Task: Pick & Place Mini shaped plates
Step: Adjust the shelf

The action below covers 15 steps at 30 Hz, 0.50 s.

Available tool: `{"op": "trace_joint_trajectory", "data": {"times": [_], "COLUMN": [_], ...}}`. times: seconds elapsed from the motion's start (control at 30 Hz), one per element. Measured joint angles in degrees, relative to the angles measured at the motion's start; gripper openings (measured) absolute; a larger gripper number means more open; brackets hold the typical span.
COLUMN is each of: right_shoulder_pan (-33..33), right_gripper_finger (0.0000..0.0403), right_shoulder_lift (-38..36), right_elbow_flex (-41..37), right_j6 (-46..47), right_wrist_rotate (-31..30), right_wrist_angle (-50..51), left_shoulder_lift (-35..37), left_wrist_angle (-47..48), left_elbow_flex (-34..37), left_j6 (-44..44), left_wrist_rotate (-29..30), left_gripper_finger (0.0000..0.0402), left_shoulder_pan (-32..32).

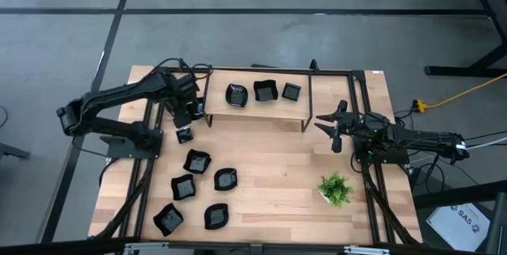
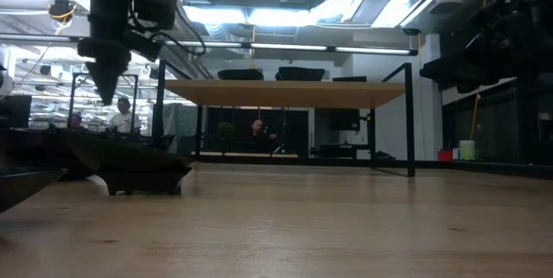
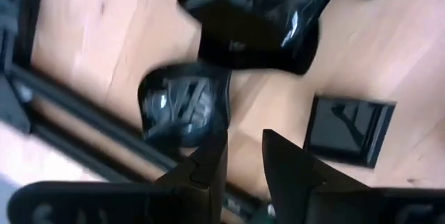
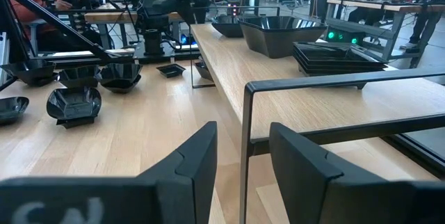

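The left gripper (image 1: 184, 120), jaws narrowly parted and empty, hangs over a small glossy black square plate (image 1: 184, 135) near the wooden table's (image 1: 269, 168) left edge. The right gripper (image 1: 329, 130), jaws parted and empty, waits beside the raised wooden shelf's (image 1: 253, 108) right end.

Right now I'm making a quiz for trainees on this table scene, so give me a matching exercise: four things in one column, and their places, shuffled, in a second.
Things:
1. potted plant
2. three black dishes
3. left tool
4. right tool

Places:
A. on the raised shelf
B. above the table by the shelf's left end, over a small dish
C. on the table near the right arm's base
D. at the shelf's right end, near its leg

Pairs: 1-C, 2-A, 3-B, 4-D
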<state>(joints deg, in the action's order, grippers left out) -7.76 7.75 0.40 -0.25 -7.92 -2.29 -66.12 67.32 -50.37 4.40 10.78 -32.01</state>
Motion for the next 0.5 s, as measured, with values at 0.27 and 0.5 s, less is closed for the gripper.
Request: {"op": "trace_joint_trajectory", "data": {"times": [0.27, 0.5], "right_shoulder_pan": [0.01, 0.01], "right_gripper_finger": [0.0132, 0.0132], "right_shoulder_lift": [0.0, 0.0], "right_elbow_flex": [0.0, 0.0], "right_j6": [0.0, 0.0], "right_wrist_rotate": [0.0, 0.0], "right_wrist_angle": [0.0, -0.01], "left_shoulder_lift": [5.56, 5.45], "left_wrist_angle": [-8.31, -10.6], "left_elbow_flex": [6.71, 7.83], "left_j6": [0.02, -5.12], "left_wrist_rotate": [-0.43, -1.91], "left_gripper_finger": [0.0086, 0.0086], "left_shoulder_pan": [-1.92, -4.11]}}
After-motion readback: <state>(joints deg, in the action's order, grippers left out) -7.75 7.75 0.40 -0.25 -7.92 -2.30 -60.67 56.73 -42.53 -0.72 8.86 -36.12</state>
